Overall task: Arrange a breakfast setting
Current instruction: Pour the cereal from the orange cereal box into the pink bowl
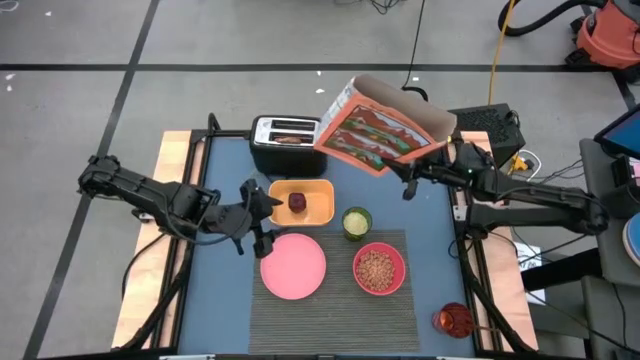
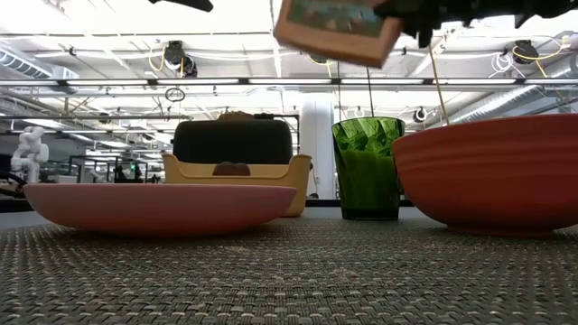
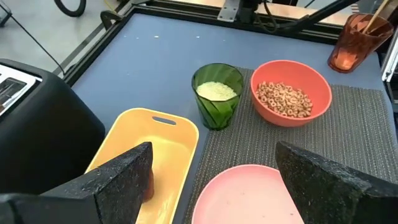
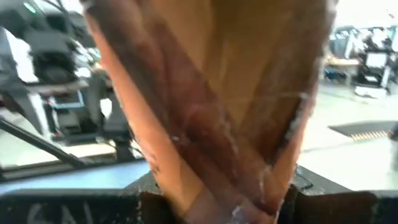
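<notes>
The dark grey ribbed placemat (image 1: 340, 305) carries the round pink plate (image 1: 293, 265) and the pink bowl (image 1: 379, 268), which holds cereal rings. The small dark-red fruit (image 1: 298, 203) lies in a yellow tray (image 1: 318, 190). The brown toast slice (image 1: 290, 139) sticks out of a black toaster (image 1: 268, 150). My left gripper (image 1: 258, 215) is open and empty, high above the space between the tray and the plate. My right gripper (image 1: 425, 165) is shut on the orange-red cereal box (image 1: 380, 125), high over the table's far right part. I cannot make out the gold spoon. My right gripper pinches the cereal box between its two fingers at the box's edge nearest the right arm (image 4: 230, 202). The fingers come roughly level from the table's right side. The box is lifted clear and tilted, its opened end (image 1: 405, 105) toward the far right.
A green cup (image 1: 356, 222) with pale contents stands between the tray and the bowl. An orange-red cup (image 1: 453, 320) with thin sticks in it stands at the near right, off the mat. Bare blue table shows at the left and behind the cup.
</notes>
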`<state>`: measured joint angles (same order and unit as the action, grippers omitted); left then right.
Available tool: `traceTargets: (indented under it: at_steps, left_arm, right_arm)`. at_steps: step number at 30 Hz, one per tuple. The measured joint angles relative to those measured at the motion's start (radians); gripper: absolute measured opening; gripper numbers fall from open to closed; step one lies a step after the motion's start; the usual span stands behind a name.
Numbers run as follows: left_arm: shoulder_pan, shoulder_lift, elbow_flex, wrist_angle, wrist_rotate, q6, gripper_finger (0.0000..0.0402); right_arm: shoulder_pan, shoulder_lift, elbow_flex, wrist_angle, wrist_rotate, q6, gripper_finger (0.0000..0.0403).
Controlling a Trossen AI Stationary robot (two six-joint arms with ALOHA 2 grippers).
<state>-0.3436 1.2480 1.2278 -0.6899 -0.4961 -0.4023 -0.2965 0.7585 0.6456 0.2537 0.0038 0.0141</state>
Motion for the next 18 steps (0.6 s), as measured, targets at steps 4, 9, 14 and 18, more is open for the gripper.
traceTargets:
  at_steps: [4,9,14,18]
  left_arm:
    - [0.0,0.0,0.0,0.005,-0.002,0.0,0.0344]
    - [0.0,0.0,0.0,0.006,-0.002,0.0,0.0344]
    - [0.0,0.0,0.0,0.005,-0.003,-0.003,0.0344]
    - [0.0,0.0,0.0,0.005,-0.003,-0.012,0.0344]
  right_arm:
    - [-0.052,-0.013,0.0,-0.092,0.0,0.0,0.013]
    - [-0.105,0.002,0.0,-0.177,0.0,-0.004,0.013]
    - [-0.145,0.008,0.0,-0.252,0.0,-0.057,0.013]
    - [-0.17,0.008,0.0,-0.307,0.051,-0.064,0.013]
